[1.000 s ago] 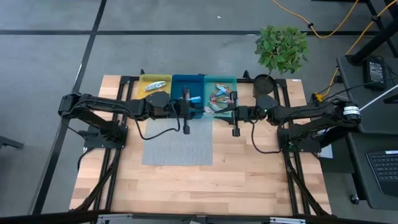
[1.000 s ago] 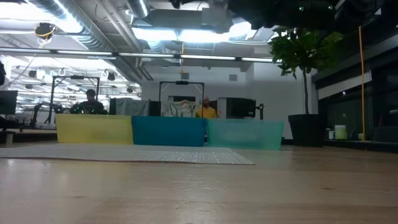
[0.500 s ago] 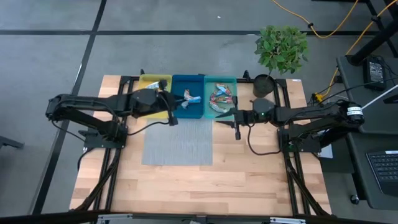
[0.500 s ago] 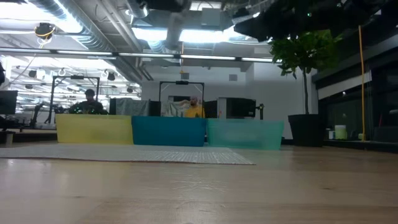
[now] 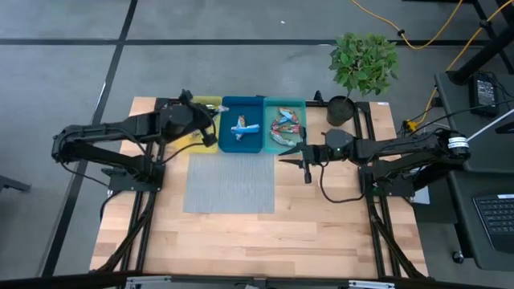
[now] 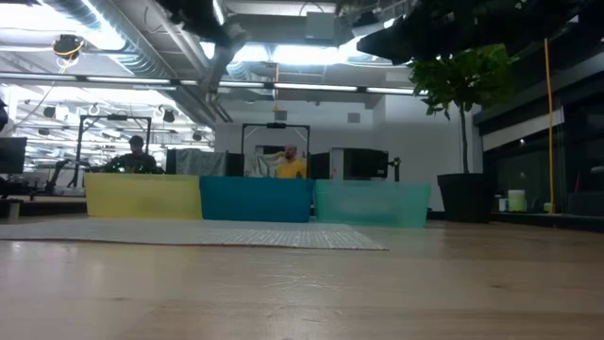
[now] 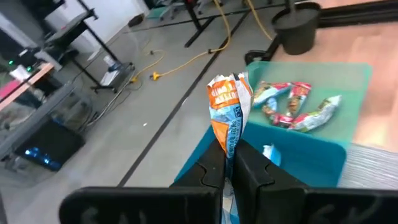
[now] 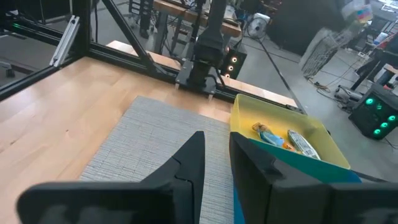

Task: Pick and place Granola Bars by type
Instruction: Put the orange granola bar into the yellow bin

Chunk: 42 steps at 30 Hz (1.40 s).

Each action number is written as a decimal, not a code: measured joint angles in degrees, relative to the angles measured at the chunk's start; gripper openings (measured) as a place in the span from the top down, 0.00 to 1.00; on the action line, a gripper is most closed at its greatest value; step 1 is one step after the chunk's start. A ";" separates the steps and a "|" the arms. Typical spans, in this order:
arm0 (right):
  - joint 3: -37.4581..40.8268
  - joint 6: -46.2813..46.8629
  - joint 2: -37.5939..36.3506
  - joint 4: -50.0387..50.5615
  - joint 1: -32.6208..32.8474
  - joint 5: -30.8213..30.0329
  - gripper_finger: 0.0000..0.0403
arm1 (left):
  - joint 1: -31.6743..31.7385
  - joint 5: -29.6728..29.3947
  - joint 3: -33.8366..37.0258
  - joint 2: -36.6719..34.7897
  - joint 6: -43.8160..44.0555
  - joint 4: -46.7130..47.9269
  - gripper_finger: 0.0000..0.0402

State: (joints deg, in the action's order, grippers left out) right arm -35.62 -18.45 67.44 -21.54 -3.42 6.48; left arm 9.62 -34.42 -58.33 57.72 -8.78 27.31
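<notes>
High view: left pincer (image 5: 210,131) has swung from blue tray (image 5: 242,145) to yellow tray (image 5: 195,103), pinching an orange-blue granola bar (image 7: 229,116); drop likely next. Right pincer (image 5: 306,167), nearly pressed together, waits beside teal tray (image 5: 283,103).

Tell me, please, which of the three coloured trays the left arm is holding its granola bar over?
The yellow tray, leftmost in the row; the left gripper hovers above it, its jaws clamping an orange-and-blue bar, clear of the blue tray and teal tray.
</notes>
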 joint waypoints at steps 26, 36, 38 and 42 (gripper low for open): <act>0.02 0.12 0.02 0.39 -0.02 0.09 0.81 | 29.64 12.06 -10.22 5.84 9.09 25.99 0.99; 0.04 0.15 0.02 2.52 -0.02 0.15 0.81 | 31.40 13.87 -6.14 16.90 8.29 23.33 0.99; 0.04 0.19 0.02 3.74 -0.02 0.17 0.81 | 31.42 14.45 -4.59 18.44 8.15 20.79 0.99; 0.27 0.30 0.07 4.81 -0.03 0.17 0.81 | 31.94 13.91 -2.22 21.17 7.58 16.72 0.98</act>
State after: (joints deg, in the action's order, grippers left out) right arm -35.35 -18.15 67.51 -16.73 -3.45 6.66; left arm 41.56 -20.51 -60.55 78.89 -1.19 44.03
